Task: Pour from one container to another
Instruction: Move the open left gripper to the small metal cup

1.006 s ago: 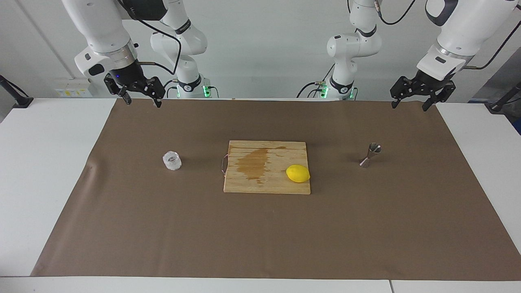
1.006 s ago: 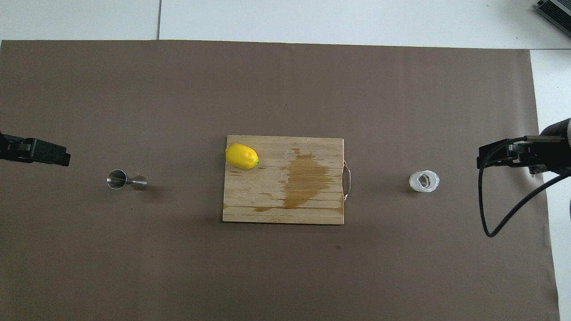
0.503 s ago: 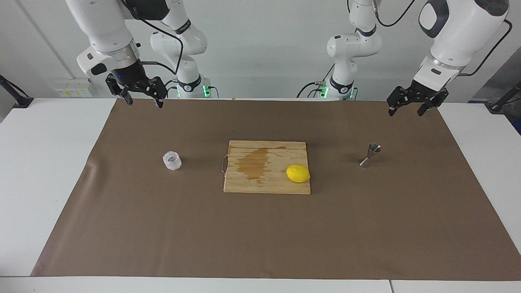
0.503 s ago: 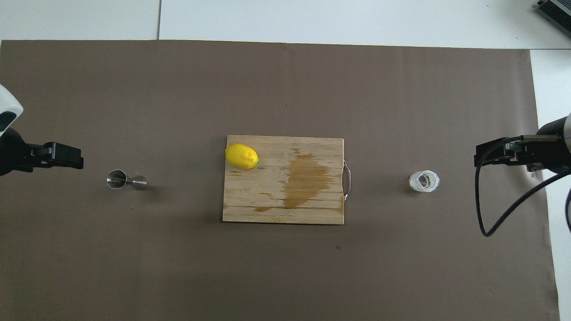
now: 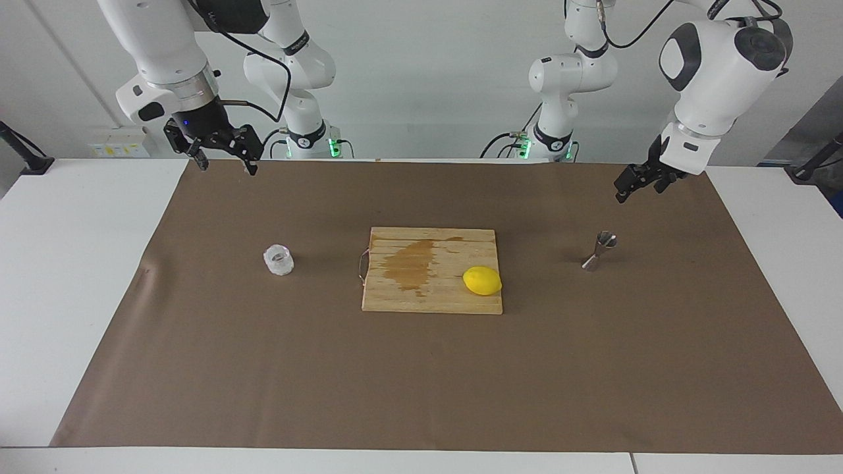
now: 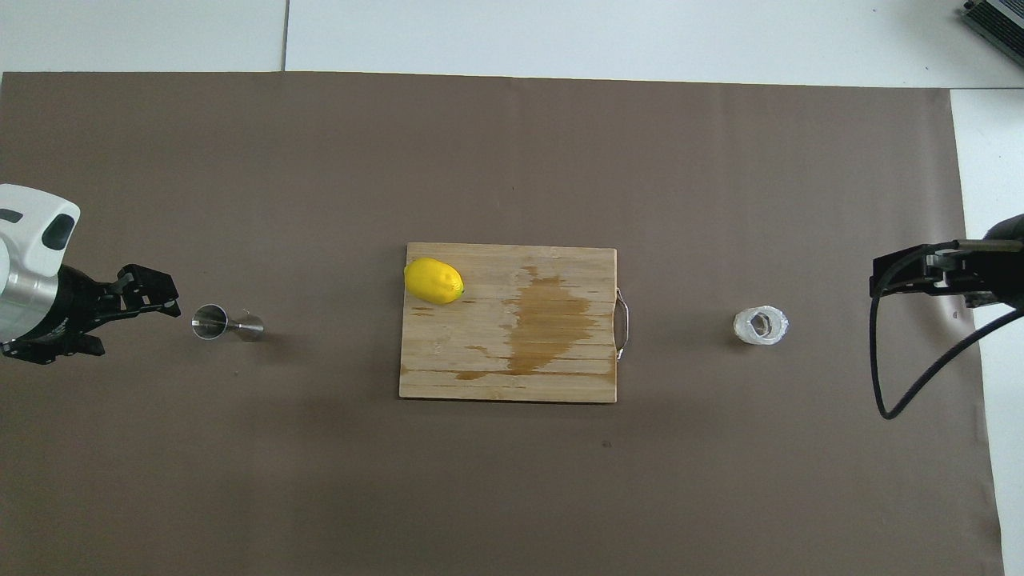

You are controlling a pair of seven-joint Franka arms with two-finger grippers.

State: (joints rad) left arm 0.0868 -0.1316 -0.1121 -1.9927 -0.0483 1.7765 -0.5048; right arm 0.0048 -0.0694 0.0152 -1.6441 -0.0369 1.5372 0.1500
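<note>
Facing view first: brown mat (image 5: pixel 421 382) covers the white counter (image 5: pixel 79 296). Glass cup (image 5: pixel 278 259) stands upright on the mat toward the right arm's end, well apart from everything. Wooden cutting board (image 5: pixel 431 270) sits mid-mat with a dark wet stain (image 5: pixel 409 264) on it and a lemon (image 5: pixel 482 280) near its corner toward the left arm's end. Metal jigger (image 5: pixel 598 251) stands upright on the mat toward the left arm's end. Right hand (image 5: pixel 224 155) hangs in the air over the mat's end beyond the glass cup, fingers spread, holding nothing. Left hand (image 5: pixel 637 184) is up over the mat, off to the jigger's side, not touching it; fingers spread, empty.

Overhead view: jigger (image 6: pixel 227 323) shows its open top cone. Left hand (image 6: pixel 152 294) sits just beside it, apart, jaws spread. Cutting board (image 6: pixel 509 322) is central, lemon (image 6: pixel 434 281) on its corner farther from the robots, stain (image 6: pixel 550 324) in the middle, metal handle (image 6: pixel 623 324) on the edge facing the cup. Glass cup (image 6: pixel 761 326) is upright between board and right hand (image 6: pixel 904 276), which is apart from it over the mat's end.
</note>
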